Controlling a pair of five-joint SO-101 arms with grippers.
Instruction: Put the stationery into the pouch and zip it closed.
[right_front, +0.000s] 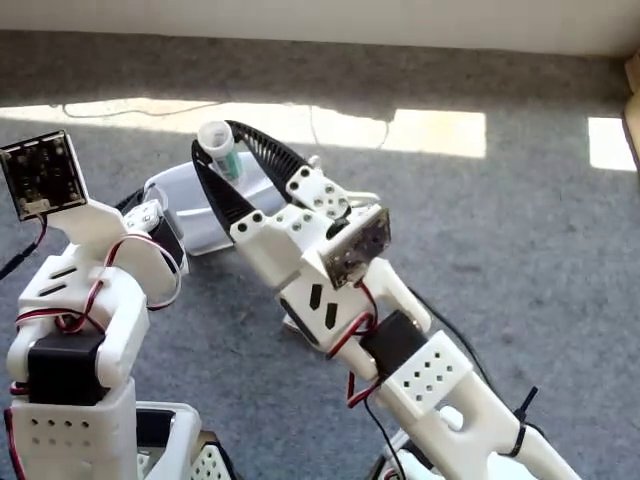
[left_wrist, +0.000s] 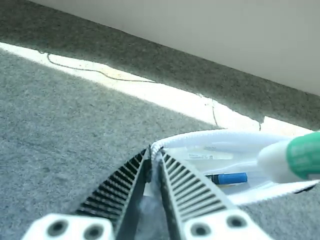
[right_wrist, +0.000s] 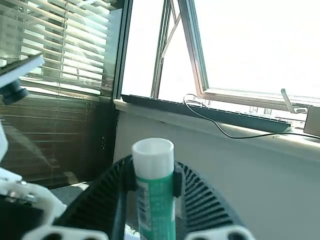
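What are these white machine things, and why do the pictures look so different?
They are two robot arms on a grey carpet. One picture looks down from above; the other two come from small cameras on the arms' wrists. The right arm holds a green glue stick with a white cap in its black jaws, by a white pouch. The left arm has its jaws pinched shut on the pouch's edge. The pouch is open, and a blue pen lies inside.

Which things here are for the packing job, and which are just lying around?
For the job: white fabric zip pouch; green glue stick with white cap; blue pen in the pouch; left gripper; right gripper.
Lying about: thin cable on grey carpet.
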